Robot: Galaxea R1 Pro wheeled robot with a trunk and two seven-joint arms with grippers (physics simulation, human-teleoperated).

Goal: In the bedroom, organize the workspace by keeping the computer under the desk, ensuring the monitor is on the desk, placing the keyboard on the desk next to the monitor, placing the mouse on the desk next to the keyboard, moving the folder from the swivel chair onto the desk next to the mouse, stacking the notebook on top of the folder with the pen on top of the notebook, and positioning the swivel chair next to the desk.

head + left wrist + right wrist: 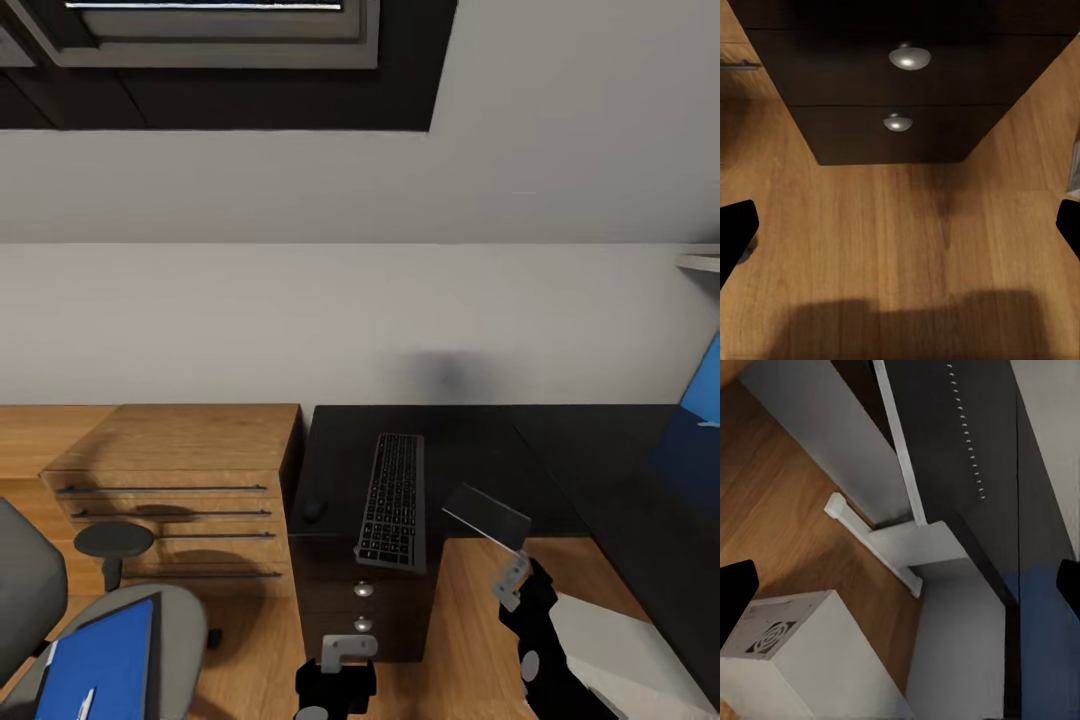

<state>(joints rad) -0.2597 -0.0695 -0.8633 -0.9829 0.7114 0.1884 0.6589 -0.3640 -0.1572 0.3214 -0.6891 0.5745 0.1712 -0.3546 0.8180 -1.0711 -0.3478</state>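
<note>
The blue folder [100, 665] lies on the swivel chair [185, 610] at far left, beside a wooden cabinet [180, 470]. The keyboard [393, 500] rests on the desk [480, 440], overhanging its front edge. Both the left gripper [340, 665] and right gripper [512, 580] are released; the computer [802, 660] stands on the floor

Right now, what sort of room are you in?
Probably a home office corner: a glossy black desk carrying a slim dark-keyed keyboard, a grey upholstered swivel chair holding a bright blue folder, and wood flooring.
</note>
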